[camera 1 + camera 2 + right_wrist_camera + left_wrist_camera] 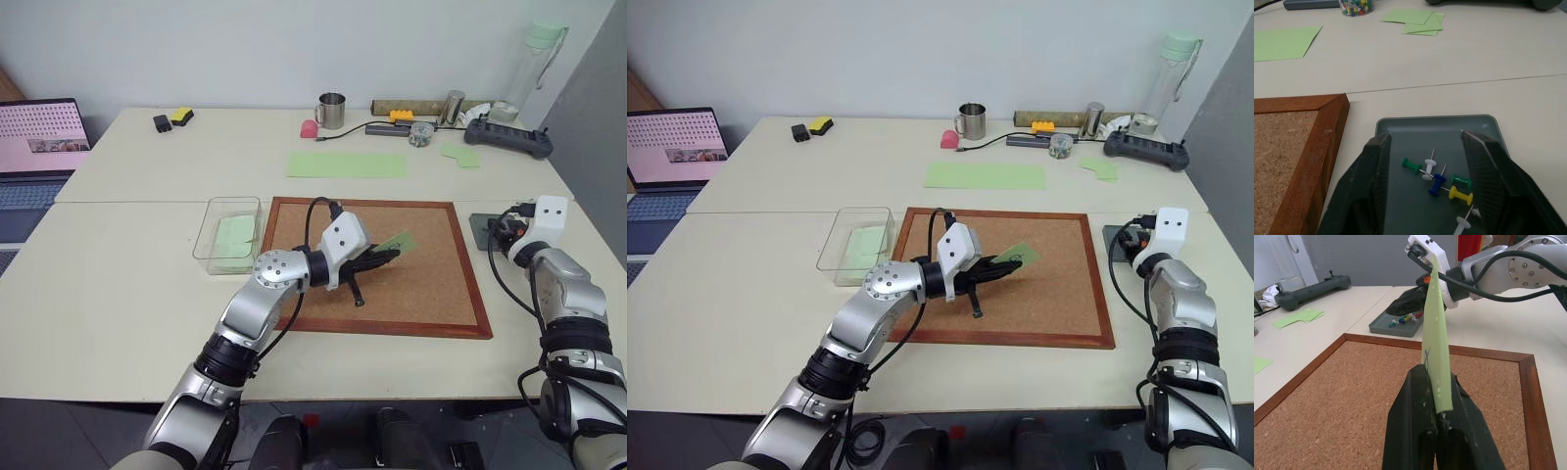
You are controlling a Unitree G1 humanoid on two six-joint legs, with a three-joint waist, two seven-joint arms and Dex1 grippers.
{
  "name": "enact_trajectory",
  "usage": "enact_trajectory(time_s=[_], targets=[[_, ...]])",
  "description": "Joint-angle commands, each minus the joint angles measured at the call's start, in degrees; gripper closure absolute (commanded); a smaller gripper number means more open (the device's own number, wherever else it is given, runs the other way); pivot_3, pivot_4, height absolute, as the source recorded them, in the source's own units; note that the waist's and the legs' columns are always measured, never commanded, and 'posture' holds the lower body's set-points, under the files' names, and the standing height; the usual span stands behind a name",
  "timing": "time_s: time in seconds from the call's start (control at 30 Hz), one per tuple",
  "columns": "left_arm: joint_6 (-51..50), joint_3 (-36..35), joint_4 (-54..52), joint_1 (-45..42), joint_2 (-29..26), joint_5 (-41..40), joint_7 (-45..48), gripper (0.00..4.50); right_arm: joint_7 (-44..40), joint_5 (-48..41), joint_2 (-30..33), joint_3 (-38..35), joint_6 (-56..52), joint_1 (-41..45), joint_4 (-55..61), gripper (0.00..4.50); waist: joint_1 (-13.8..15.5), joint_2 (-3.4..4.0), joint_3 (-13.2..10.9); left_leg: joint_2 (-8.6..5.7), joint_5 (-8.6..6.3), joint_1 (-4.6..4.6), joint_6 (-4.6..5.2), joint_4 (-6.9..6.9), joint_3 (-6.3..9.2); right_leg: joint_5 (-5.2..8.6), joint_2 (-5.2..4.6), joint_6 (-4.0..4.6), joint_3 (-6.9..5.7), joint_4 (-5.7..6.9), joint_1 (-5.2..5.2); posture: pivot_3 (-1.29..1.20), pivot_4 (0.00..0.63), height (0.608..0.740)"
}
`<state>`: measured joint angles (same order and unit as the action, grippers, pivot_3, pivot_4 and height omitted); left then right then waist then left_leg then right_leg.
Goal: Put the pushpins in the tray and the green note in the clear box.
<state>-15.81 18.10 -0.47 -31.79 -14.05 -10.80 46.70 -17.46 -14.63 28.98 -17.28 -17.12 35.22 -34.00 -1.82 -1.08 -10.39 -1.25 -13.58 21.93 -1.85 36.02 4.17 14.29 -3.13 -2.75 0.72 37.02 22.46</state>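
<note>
My left gripper (389, 257) is shut on the green note (398, 240), holding it above the middle of the cork board (431, 294). The note (1435, 347) stands on edge between the fingers, and a dark mark shows on it. The clear box (208, 240) lies left of the board with plain green paper inside. At the board's right edge sits the grey tray (1400, 125). Several coloured pushpins (1438, 179) lie in it. My right gripper (1425, 147) hovers open just over the tray, nothing between its fingers.
A long green paper strip (346, 164) lies behind the board. Along the back stand a metal mug (331, 111), a jar of pins (421, 134), a game controller (507, 139) and a tall bottle (534, 64). A laptop (34, 147) sits far left.
</note>
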Motion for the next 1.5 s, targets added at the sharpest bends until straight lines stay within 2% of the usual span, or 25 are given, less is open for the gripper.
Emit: enact_trajectory(time_s=[0.03, 0.1, 0.23, 0.37, 0.53, 0.63, 0.77, 0.9, 1.13, 1.5], targets=[[0.1, -0.5, -2.4, -0.6, 0.2, 0.0, -0.3, 4.5, -1.0, -0.6, 1.7, -1.5, 3.0, 0.4, 4.3, 1.25, 0.0, 0.0, 0.0, 0.0, 0.0, 0.0, 0.0, 0.0, 0.0, 0.0, 0.0, 0.0, 0.0, 0.0, 0.0, 0.0, 0.15, 0.74], [-0.2, -0.8, -2.0, -1.1, -0.2, 0.7, -0.9, 4.5, -3.2, -0.5, 2.1, -0.3, 3.4, -0.8, 7.8, 0.87, 0.0, 0.0, 0.0, 0.0, 0.0, 0.0, 0.0, 0.0, 0.0, 0.0, 0.0, 0.0, 0.0, -0.01, 0.0, 0.0, 0.15, 0.74], [-0.7, -1.6, -1.0, -1.9, -0.4, 2.3, -3.1, 4.5, -8.0, -1.1, 2.4, 1.8, 2.9, -3.5, 14.0, 0.87, 0.1, 0.0, 0.0, 0.0, 0.0, 0.0, 0.0, 0.0, 0.02, 0.0, 0.0, -0.01, -0.02, 0.0, 0.0, 0.0, 0.15, 0.74], [-4.8, -7.0, -4.0, -0.7, 1.9, 0.8, -10.8, 4.5, -18.3, -7.7, 1.6, 5.6, -1.2, -8.4, 29.1, 0.87, 0.0, 0.0, 0.0, 0.02, 0.0, 0.01, 0.0, 0.02, 0.06, 0.04, 0.01, -0.1, -0.04, 0.0, -0.01, 0.0, 0.15, 0.74], [-8.5, -14.3, -11.8, 3.8, 4.2, 5.5, -26.1, 4.5, -22.0, -17.3, 0.6, 8.2, -11.6, -10.7, 43.6, 0.87, -0.1, 0.0, 0.0, 0.06, 0.0, -0.01, -0.01, 0.02, 0.29, 0.09, 0.02, -0.18, -0.06, 0.03, 0.0, 0.0, 0.15, 0.74], [-9.4, -16.2, -18.4, 8.5, 4.1, 11.5, -34.3, 4.5, -22.1, -21.2, 0.3, 8.8, -16.6, -9.5, 46.8, 0.87, 0.2, -0.03, -0.1, 0.05, 0.0, -0.02, -0.01, 0.04, 0.41, 0.09, 0.01, -0.23, -0.09, 0.02, -0.04, 0.0, 0.15, 0.74], [-11.0, -21.3, -23.1, 13.7, 4.5, 15.6, -42.6, 4.5, -22.8, -26.0, 0.2, 9.4, -21.5, -7.4, 50.2, 0.87, 0.4, -0.07, -0.1, 0.0, 0.0, -0.01, -0.01, 0.05, 0.41, -0.03, -0.04, -0.08, -0.07, -0.01, -0.05, 0.0, 0.15, 0.74], [-13.5, -27.8, -19.4, 13.4, 4.8, 15.0, -47.2, 4.5, -23.9, -28.3, 0.7, 10.6, -24.5, -5.8, 52.3, 0.87, 0.5, -0.09, -0.1, 0.0, 0.0, 0.01, -0.01, 0.05, 0.39, 0.0, -0.02, -0.15, -0.22, -0.01, -0.06, 0.0, 0.15, 0.74], [-13.7, -30.1, -12.1, 11.7, 5.6, 13.2, -48.7, 4.5, -24.3, -28.6, 0.1, 12.1, -25.5, -3.7, 52.5, 0.87, 0.5, -0.19, -0.2, -0.02, 0.0, 0.04, -0.01, 0.06, 0.34, 0.02, -0.04, -0.18, -0.29, -0.04, -0.1, 0.0, 0.15, 0.74], [-11.4, -29.8, -9.3, 10.0, 4.8, 12.1, -49.3, 2.36, -23.3, -28.3, 0.7, 11.0, -25.5, -4.7, 53.0, 0.84, 0.8, -0.22, -0.2, -0.01, 0.0, 0.07, -0.02, 0.05, 0.33, -0.04, -0.04, -0.07, -0.33, -0.04, -0.07, 0.0, 0.15, 0.74]])
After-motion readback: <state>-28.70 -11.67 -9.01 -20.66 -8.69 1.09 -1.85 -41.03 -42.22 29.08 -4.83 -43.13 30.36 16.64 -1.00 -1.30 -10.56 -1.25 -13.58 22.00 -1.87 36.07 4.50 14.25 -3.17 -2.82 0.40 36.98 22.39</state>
